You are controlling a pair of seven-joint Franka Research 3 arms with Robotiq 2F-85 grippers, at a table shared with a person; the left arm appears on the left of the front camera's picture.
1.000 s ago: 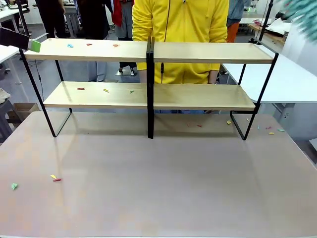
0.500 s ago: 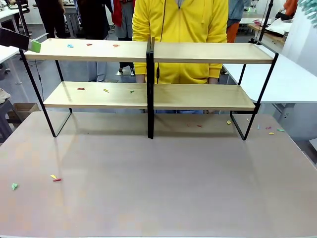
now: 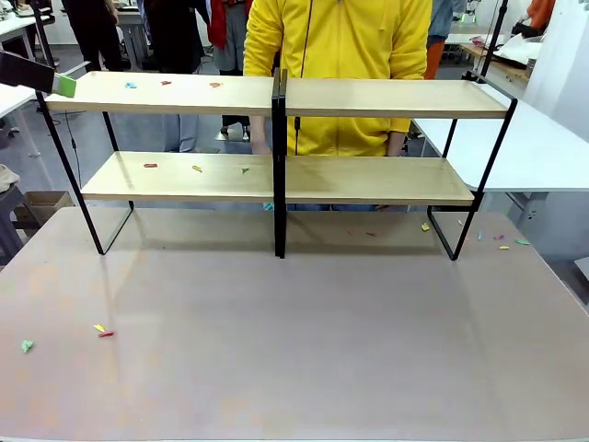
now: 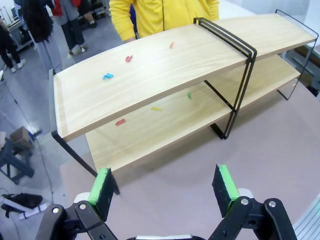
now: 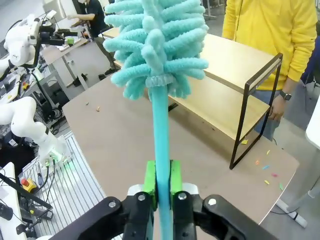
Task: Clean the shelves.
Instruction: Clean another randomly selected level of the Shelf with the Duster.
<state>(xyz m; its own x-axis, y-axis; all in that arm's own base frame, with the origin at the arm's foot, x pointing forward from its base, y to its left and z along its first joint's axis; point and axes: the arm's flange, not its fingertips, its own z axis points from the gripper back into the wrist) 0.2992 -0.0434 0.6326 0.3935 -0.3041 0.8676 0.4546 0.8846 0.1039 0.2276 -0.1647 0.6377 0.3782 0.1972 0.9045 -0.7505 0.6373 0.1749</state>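
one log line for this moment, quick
left gripper open, facing shelves | right gripper shut on duster | coloured scraps on shelves

Shelves [image 3: 368,97]: two-tier light-wood rack, upright, left boards littered.

shelves [image 3: 386,97]: boards seen as light wood, matt, grain visible in left wrist view; frame [image 3: 279,166] thin black metal, low sheen.
tabletop [image 3: 294,350]: beige, smooth, matt.
duster [image 5: 155,45], top of right wrist view: teal fluffy chenille-like head, smooth plastic-looking handle.
left gripper [image 4: 162,182] pads [image 4: 101,184]: green, matt.
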